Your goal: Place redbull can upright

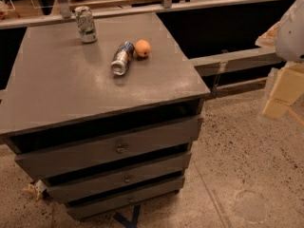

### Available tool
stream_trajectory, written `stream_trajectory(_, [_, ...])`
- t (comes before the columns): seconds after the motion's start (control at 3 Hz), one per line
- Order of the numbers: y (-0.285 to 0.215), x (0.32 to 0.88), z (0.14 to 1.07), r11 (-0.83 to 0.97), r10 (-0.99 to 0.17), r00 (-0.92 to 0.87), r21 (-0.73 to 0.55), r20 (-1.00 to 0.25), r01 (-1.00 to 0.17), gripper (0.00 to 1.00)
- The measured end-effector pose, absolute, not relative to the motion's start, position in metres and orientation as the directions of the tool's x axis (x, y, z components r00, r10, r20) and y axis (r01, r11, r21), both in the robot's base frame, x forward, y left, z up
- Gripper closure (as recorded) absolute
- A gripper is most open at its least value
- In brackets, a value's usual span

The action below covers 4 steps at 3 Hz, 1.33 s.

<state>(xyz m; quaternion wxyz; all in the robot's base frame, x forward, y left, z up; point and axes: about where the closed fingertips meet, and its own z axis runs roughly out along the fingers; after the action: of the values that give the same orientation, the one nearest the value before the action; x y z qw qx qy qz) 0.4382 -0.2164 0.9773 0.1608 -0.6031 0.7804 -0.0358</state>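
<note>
Camera view: redbull can (122, 57) lies flat, pointing near-left; jaws far right, state unclear.

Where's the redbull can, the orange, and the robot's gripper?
redbull can (122, 58), camera view: middle of its side.
orange (142, 48), camera view: its middle.
gripper (280, 99), camera view: its yellowish end, at the right edge.

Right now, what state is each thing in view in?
redbull can: lying on its side on the cabinet, beside the orange.
white-and-green can: upright near the back edge.
orange: resting on the cabinet.
drawers: all three look shut.
claw: off to the cabinet's right, over the floor, touching nothing.
</note>
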Motion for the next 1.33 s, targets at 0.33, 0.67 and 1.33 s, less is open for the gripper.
stream_trajectory(0.33, [-0.216,0.438,0.977,0.270,-0.953,-0.221,-0.250,-0.208,-0.930,0.00])
stream_trajectory(0.67, [-0.214,0.449,0.980,0.261,-0.961,-0.219,-0.282,-0.171,-0.923,0.00])
stream_trajectory(1.33, [-0.223,0.531,1.018,0.372,-0.928,-0.323,-0.400,-0.187,-0.838,0.00])
